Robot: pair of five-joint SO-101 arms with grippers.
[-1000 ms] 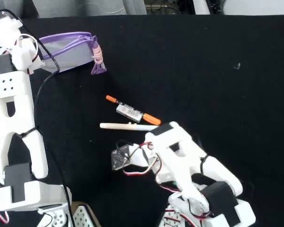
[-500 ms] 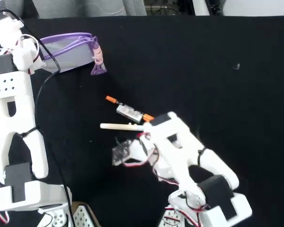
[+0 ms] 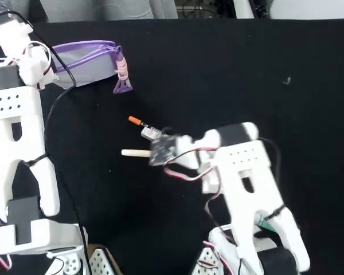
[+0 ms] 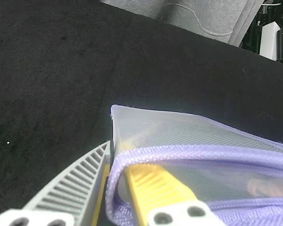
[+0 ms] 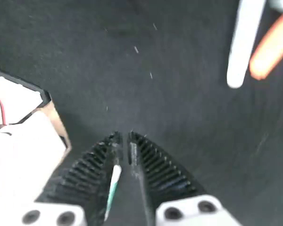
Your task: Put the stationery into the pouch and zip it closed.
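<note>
While the left tool [image 4: 115,160] clamps one end of the pouch [image 3: 86,62] at the tabletop's [image 3: 246,74] far corner, the right tool [image 5: 122,138], pinched nearly shut, hangs just short of the white stick [image 3: 135,153] and orange pen [image 3: 136,120], which lie crosswise ahead.

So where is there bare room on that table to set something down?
The table beyond and right of the right arm is bare up to the far edge. So is the strip between pouch and pens. Crowded: the middle, where that arm hangs over the pens, and the left edge under the left arm.
</note>
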